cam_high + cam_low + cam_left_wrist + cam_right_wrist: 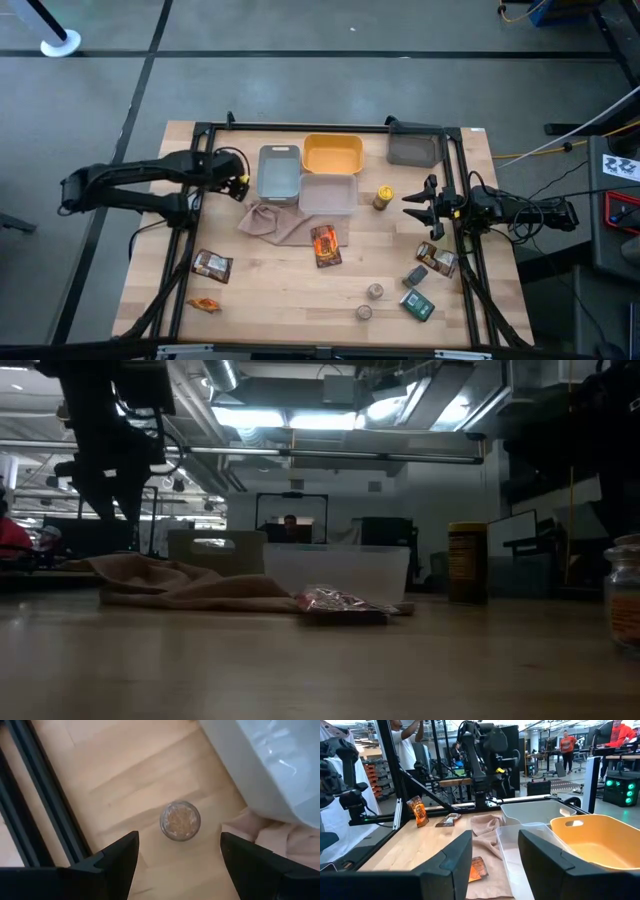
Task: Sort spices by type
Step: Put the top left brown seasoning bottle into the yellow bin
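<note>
Hovering with fingers apart, the left end effector (177, 857) frames a tiny round jar (180, 820) of tan spice.

The table carries four foil packets (326, 244), two of them brown and two orange, and two small boxes (417, 305), one green and one grey. There are three tiny round jars (375, 291): two stand close together near the boxes, and a third shows only in the left wrist view. There is one yellow-capped bottle (383, 197). Four trays (279, 172) are there, one each in light grey, yellow, clear and dark grey, along with one beige cloth (275, 223).
</note>
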Robot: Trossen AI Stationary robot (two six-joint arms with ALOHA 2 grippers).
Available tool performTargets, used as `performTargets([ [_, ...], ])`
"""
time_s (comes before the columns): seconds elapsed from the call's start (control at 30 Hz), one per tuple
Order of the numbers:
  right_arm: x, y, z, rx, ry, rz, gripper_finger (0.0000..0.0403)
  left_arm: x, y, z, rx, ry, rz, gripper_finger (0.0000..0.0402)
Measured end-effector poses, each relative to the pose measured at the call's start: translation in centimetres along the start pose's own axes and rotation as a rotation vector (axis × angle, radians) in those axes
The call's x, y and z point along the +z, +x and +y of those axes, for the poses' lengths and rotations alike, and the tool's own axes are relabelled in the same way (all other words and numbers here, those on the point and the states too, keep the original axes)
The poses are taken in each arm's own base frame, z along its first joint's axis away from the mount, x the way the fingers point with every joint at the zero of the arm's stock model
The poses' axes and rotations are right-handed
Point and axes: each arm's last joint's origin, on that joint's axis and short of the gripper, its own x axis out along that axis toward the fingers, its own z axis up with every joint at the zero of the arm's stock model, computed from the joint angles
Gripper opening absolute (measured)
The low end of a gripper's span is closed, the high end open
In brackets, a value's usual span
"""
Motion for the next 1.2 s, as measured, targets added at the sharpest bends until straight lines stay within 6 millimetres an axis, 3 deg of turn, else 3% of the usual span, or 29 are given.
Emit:
performTargets([
  [0.5, -0.6, 0.0, -0.1, -0.007, -0.003, 0.071, 0.0160, 1.5, 2.9, -0.9, 0.030, -0.021, 0.085, 0.0264],
  [0.87, -0.7, 0.0, -0.1, -0.007, -0.003, 0.073, 0.0160, 0.8, 6.0, -0.7, 0.077, -0.065, 0.206, 0.0264],
  [1.2, -0.7, 0.0, -0.1, -0.007, -0.003, 0.073, 0.0160, 1.6, 6.4, -1.3, 0.018, -0.038, 0.134, 0.0264],
])
